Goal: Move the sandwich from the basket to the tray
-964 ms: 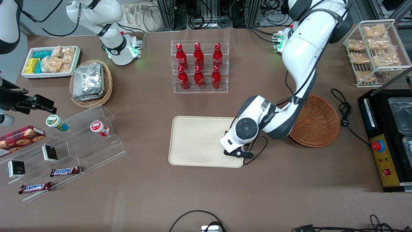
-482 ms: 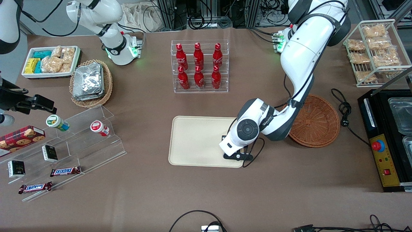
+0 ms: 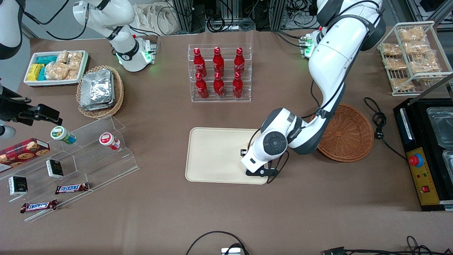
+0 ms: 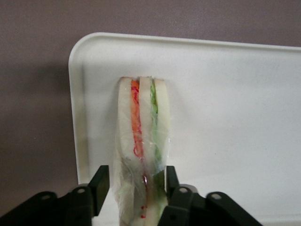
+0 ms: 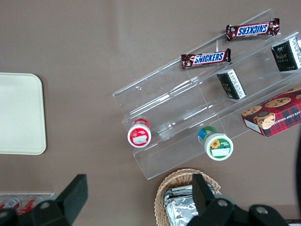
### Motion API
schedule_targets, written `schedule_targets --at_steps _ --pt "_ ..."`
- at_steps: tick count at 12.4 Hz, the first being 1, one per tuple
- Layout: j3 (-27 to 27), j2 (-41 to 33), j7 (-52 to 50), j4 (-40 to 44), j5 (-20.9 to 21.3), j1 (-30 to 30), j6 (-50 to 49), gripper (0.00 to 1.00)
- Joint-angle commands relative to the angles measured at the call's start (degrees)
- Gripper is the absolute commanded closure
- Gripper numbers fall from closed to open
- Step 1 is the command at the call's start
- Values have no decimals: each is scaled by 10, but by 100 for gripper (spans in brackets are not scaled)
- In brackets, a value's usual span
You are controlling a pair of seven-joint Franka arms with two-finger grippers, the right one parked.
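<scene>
- Front view: the left arm's gripper (image 3: pixel 255 163) hangs low over the tray (image 3: pixel 212 156), at the tray's end nearest the basket (image 3: pixel 348 132). The white wrist housing hides the sandwich here.
- Front view: the reddish-brown basket sits on the table (image 3: pixel 226 212) just beside the tray, toward the working arm's end, with the arm's forearm crossing its rim. No sandwich shows in the part of it that is visible.
- Front view: a clear rack of red bottles (image 3: pixel 219 72) stands farther from the camera than the tray.
- Left wrist view: the sandwich (image 4: pixel 142 141) stands on edge between the two black fingers (image 4: pixel 99 186), which are opening around its white bread sides in the clear wrap. Orange, red and green filling lines face the camera.
- Left wrist view: the sandwich is over the tray (image 4: pixel 225 103), near a rounded corner; whether its lower edge touches the tray surface cannot be told.
- Right wrist view: a corner of the tray (image 5: pixel 21 115) lies on the brown table, apart from a clear stepped stand (image 5: pixel 188 108) holding snack bars and small tubs.
</scene>
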State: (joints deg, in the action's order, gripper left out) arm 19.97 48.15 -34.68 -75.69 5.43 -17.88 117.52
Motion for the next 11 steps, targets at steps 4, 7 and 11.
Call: schedule_targets --at_steps 4,7,11 --pt "-4 -70 -6 -2 -1 24 -132 0" --pt "-3 -181 2 -107 0 78 -146 0" --pt "-3 -293 97 -213 -2 158 -142 0"
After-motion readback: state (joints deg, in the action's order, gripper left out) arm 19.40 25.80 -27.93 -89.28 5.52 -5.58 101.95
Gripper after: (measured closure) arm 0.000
